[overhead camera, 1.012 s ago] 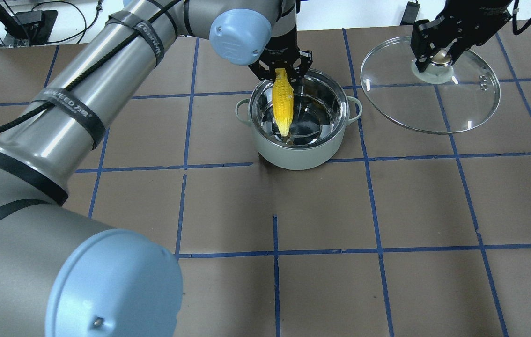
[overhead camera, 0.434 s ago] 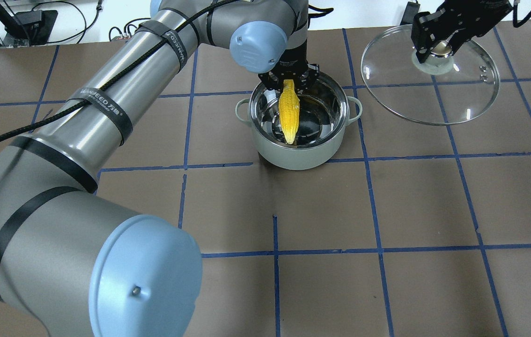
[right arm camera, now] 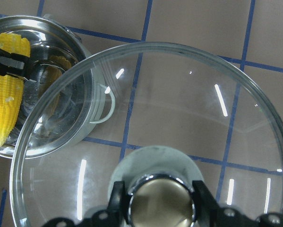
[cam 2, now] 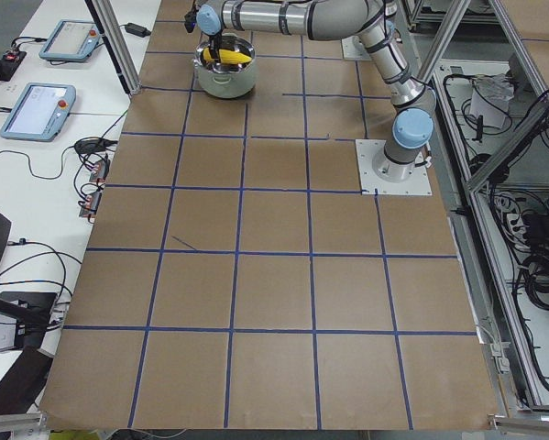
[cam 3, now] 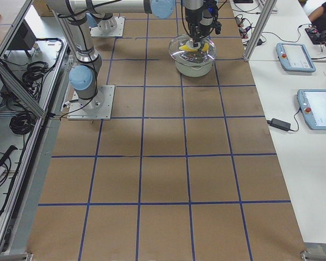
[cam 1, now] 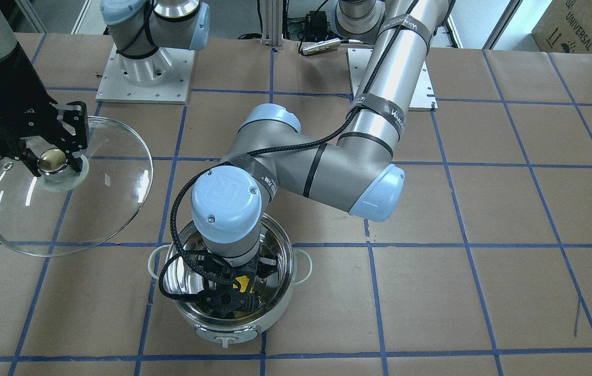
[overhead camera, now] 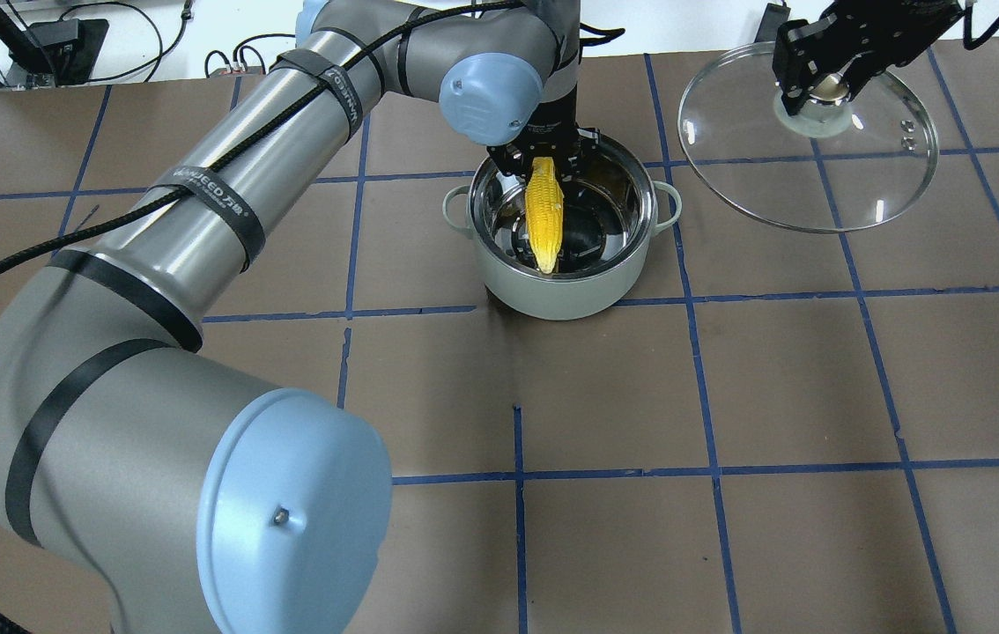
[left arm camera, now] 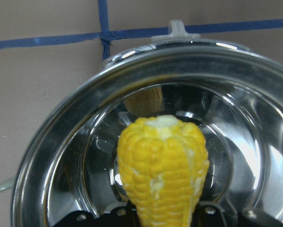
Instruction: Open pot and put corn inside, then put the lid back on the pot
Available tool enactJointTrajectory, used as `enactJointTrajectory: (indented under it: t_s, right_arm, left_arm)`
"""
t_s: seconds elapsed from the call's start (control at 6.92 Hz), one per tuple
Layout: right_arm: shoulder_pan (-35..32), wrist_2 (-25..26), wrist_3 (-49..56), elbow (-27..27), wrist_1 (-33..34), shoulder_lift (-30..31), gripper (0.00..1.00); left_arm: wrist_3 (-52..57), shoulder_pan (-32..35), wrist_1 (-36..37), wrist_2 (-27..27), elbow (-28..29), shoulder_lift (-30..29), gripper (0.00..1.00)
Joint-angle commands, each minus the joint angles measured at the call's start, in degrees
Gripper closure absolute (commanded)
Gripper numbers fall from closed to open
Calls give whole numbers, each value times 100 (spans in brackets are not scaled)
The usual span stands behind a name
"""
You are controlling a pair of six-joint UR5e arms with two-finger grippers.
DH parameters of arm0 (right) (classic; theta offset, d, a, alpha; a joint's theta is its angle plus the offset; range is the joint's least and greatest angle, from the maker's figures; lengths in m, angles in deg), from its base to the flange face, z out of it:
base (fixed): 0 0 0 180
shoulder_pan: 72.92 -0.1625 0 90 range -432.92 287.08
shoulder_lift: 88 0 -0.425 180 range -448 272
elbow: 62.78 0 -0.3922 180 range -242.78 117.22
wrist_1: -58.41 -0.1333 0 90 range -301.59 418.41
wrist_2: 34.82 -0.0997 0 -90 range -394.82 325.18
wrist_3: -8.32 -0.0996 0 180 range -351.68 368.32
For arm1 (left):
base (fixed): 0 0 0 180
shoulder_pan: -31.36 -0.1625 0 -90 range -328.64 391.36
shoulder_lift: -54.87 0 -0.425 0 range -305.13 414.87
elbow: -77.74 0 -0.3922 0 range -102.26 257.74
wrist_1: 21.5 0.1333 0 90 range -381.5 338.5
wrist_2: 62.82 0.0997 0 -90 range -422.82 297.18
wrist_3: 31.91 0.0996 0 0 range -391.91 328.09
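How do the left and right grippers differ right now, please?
The left gripper reaches into the pot, opening to let go of the corn, whose tip points down. The right gripper is outside the pot, shut on the lid by its knob, holding it off to one side. Only the right one is shut on a task item.

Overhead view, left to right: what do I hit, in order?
Left arm's big blue joint cap → pot → lid.
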Motion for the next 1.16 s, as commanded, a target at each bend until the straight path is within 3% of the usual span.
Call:
enactJointTrajectory:
  t_s: [0.0,0.29,0.58,0.87,1.01]
  right_arm:
    - [-3,-3,6,22,2,-14,70]
    - [-29,-29,-63,31,2,3,70]
    - [-47,-38,-117,240,247,-58,70]
    - [-178,-47,-265,364,484,-102,69]
    - [-344,-3,-466,408,651,-172,70]
  left_arm:
    - [-18,-8,14,-5,7,-70,1]
    - [0,-43,6,-14,42,8,0]
    - [105,-357,-256,13,-36,445,0]
    - [411,-649,-966,47,-72,946,0]
    - [735,-1076,-1466,361,-81,1323,0]
